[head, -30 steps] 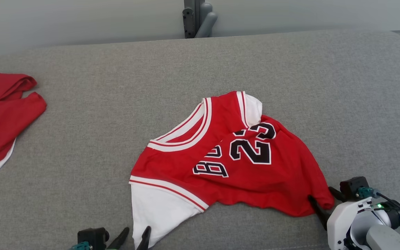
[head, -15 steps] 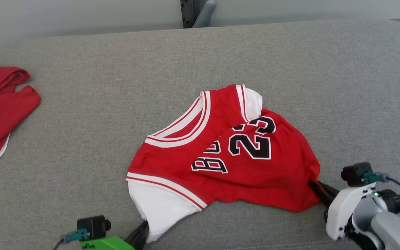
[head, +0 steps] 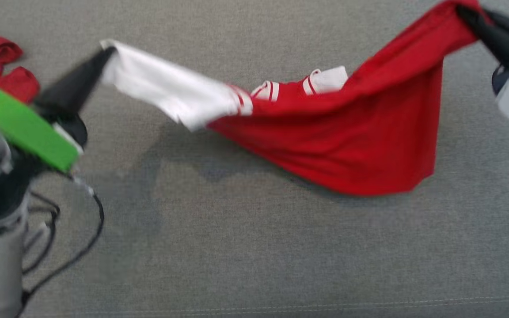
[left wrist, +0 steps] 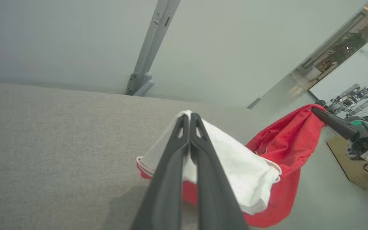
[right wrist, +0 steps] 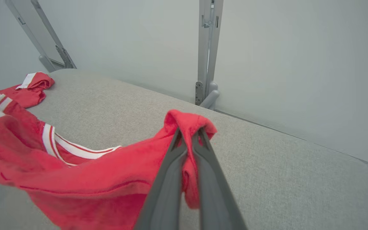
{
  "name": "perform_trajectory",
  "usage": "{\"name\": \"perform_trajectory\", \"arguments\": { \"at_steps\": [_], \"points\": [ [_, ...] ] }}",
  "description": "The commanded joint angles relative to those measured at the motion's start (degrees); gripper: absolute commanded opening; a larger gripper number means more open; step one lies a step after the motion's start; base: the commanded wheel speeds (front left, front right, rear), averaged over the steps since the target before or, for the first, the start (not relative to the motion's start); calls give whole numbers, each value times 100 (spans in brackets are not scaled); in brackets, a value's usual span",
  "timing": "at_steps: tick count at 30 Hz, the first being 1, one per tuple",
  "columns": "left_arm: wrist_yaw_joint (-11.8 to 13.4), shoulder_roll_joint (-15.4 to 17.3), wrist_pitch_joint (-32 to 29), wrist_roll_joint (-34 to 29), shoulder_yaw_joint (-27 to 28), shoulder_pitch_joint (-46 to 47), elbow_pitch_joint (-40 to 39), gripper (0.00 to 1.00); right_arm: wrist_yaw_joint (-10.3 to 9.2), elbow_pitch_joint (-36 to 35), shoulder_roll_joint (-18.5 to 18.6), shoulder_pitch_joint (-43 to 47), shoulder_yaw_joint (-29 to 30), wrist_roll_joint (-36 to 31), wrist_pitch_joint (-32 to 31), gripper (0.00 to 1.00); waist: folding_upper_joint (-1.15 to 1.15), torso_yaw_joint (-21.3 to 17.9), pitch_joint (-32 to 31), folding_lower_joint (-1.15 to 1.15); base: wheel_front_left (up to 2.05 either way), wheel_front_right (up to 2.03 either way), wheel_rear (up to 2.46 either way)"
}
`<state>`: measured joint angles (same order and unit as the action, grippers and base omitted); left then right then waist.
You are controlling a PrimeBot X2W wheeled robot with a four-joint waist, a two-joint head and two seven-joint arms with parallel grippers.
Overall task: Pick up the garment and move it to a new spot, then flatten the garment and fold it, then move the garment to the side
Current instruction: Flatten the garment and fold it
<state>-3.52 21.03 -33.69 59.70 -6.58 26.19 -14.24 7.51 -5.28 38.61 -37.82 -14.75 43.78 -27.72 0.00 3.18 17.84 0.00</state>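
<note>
— Where's the jersey [head: 347, 150] now?

— Up off the grey padded surface [head: 237, 247], slung between the two arms like a hammock. The left gripper [head: 105, 51] has its fingers pressed together on the tip of the white sleeve [head: 166, 90]. The right gripper [head: 463, 11] is pinched tight on a bunched red corner at the other end. The middle sags low, and I can't tell whether it brushes the padding.

— How do you think it handles?

— Light and limp, I'd say. It's thin cloth with no stiffness, and it droops wherever nothing holds it. It isn't fragile, but it may be slick enough to slide out of a small pinch if the arms pull apart hard.

— Would you hold it there?

— For carrying, fine. For flattening I'd want two matching corners, both shoulders or both ends of the hem. A sleeve tip and one bunched corner leave it twisted.

— Any writing?

— None I can read. I see striped trim [head: 272, 90] in red and white, and any print is folded out of sight. The other red garment [head: 2, 70], heaped at the left, shows no label either.
</note>
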Motion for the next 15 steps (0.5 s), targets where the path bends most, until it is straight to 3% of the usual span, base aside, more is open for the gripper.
{"name": "perform_trajectory", "arguments": {
  "at_steps": [1,3,6,8,9,12,13,15],
  "points": [
    [152,-13,-143,64,47,846,415,0,-4,101,-191,-630,136,-176,-223,0,0,449,772,0,0,0,0],
    [231,-92,-177,-45,4,1836,1060,0,-4,352,-429,-1413,164,-534,-360,0,0,591,1082,0,0,0,0],
    [212,-329,248,-347,-32,3091,2207,0,-1,1074,-1048,-2507,104,-1192,-81,0,0,727,1385,0,0,0,0],
    [98,-474,738,-629,-60,3878,2896,0,-2,1710,-1496,-3251,187,-1702,387,0,0,765,1524,0,0,0,0],
    [131,-529,1100,-802,-5,4251,3262,0,-4,2040,-1708,-3632,347,-2041,775,0,0,783,1591,0,0,0,0],
    [-104,-681,2211,-1282,-74,5123,4114,0,-2,3003,-2386,-4512,814,-2929,1914,0,0,801,1728,0,0,0,0],
    [-104,-681,2211,-1282,-74,5123,4114,0,-2,3003,-2386,-4512,814,-2929,1914,0,0,801,1728,0,0,0,0],
    [-271,-745,2902,-1435,-130,5550,4498,0,-2,3548,-2735,-4944,1096,-3392,2595,0,0,792,1789,0,0,0,0]
  ]
}}
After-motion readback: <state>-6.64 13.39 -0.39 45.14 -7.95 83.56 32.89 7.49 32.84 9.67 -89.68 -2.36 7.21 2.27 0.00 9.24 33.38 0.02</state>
